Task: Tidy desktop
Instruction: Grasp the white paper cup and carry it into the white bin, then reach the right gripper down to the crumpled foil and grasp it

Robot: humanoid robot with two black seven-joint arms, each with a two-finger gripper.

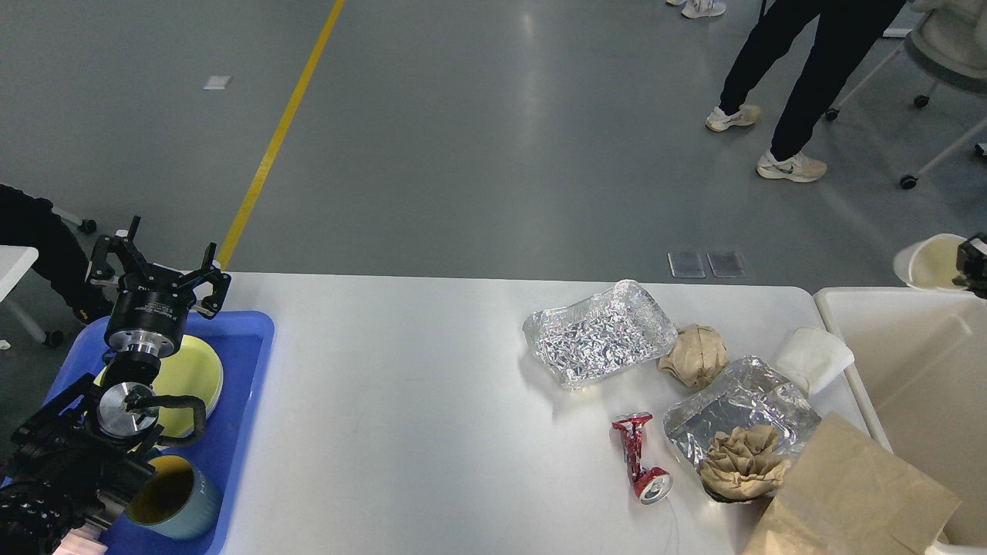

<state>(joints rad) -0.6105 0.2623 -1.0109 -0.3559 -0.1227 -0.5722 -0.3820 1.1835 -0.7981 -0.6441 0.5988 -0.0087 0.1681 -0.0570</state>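
The desktop (401, 385) is a glossy white-grey tabletop. On its right side lie a crumpled foil tray (597, 331), a brown paper ball (696, 354), a second foil tray (752, 401) with crumpled brown paper (744, 459) in it, a crushed red can (640, 455), a folded white napkin and a brown paper bag (856, 493). My right gripper (973, 266) shows only at the right edge. It holds a white paper cup (929, 262) in the air over the far rim of the cream bin (917, 370). My left gripper (158, 266) is open and empty above the blue tray (239, 385).
The blue tray holds a yellow plate (193, 374) and a blue-grey mug (173, 497), partly hidden by my left arm. A person (810, 77) walks on the floor beyond the table. Chair legs on castors stand at the far right.
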